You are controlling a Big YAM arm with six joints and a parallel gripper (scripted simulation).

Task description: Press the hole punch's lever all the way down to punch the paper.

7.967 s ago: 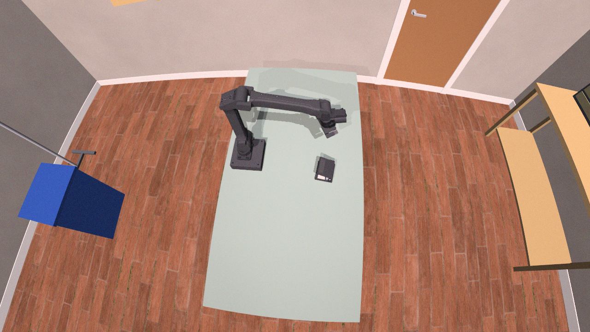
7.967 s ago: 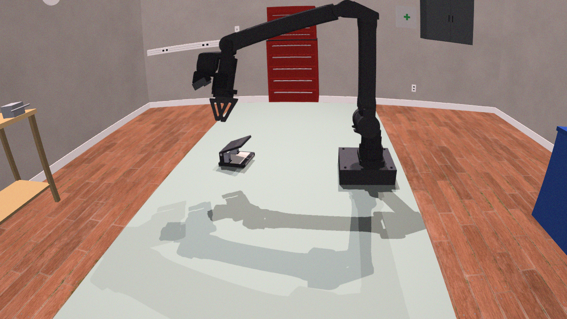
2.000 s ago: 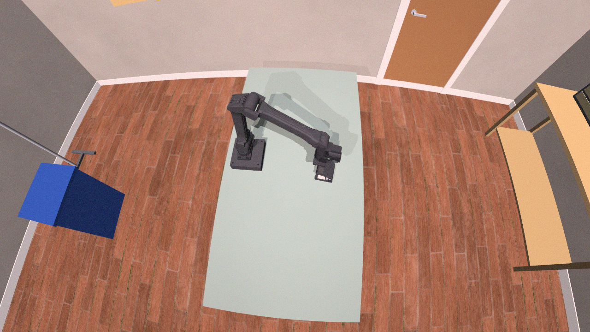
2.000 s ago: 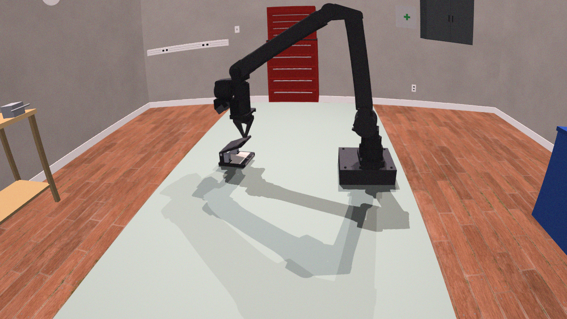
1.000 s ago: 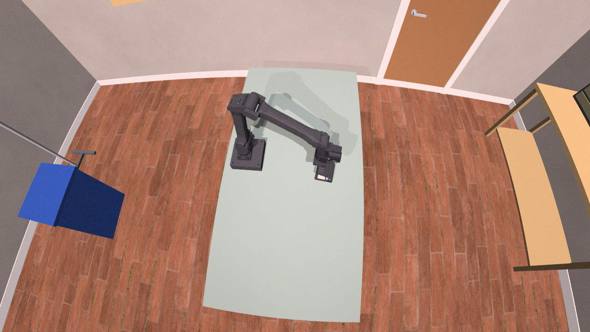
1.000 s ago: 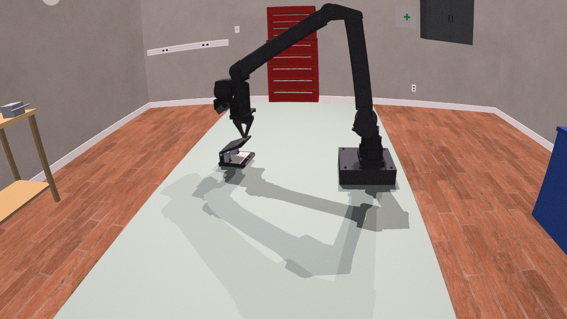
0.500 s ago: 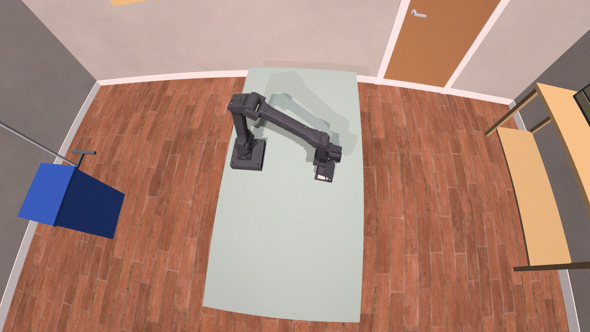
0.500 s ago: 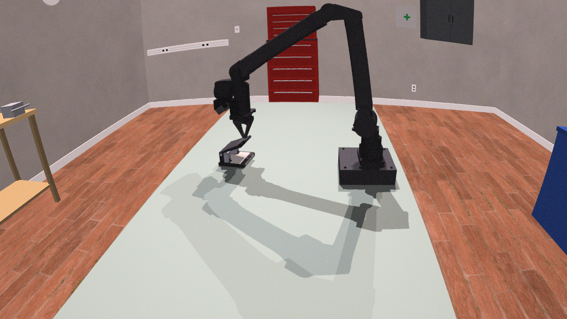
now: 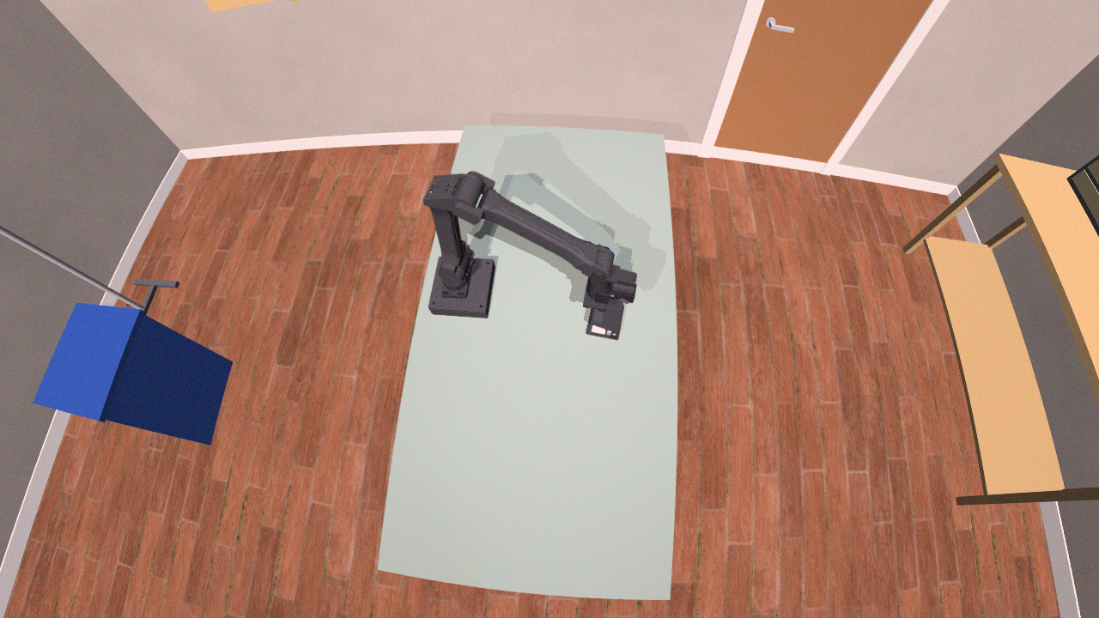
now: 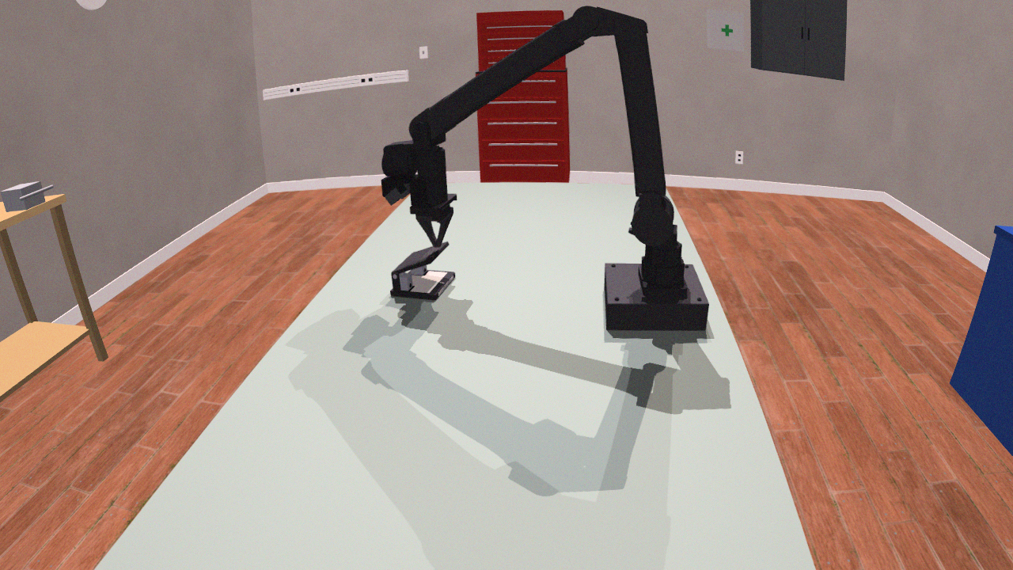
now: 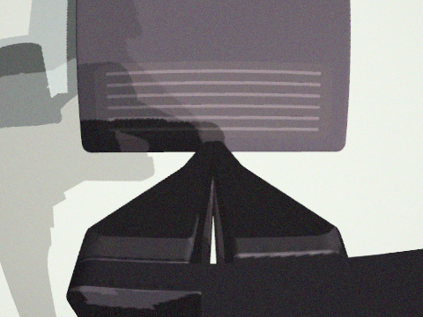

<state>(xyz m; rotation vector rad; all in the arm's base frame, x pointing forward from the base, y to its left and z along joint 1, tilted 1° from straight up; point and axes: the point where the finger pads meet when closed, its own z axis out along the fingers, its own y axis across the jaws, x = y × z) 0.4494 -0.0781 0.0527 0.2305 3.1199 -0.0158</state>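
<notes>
fingers: gripper (image 10: 433, 241) is pinched fully together, nothing held, tips used as one blunt point
lever: lever (image 11: 211, 47) sits right under the tips, still raised, contact at its free edge
punch: hole punch (image 10: 423, 278) stands on the table (image 10: 495, 454), paper (image 10: 432, 276) inside, below the fingers
how: I'd push straight down, slow, centred, so it won't tip

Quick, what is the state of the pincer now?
Pincer: closed, holding nothing; its tips meet the dark hole punch's raised lever.
</notes>
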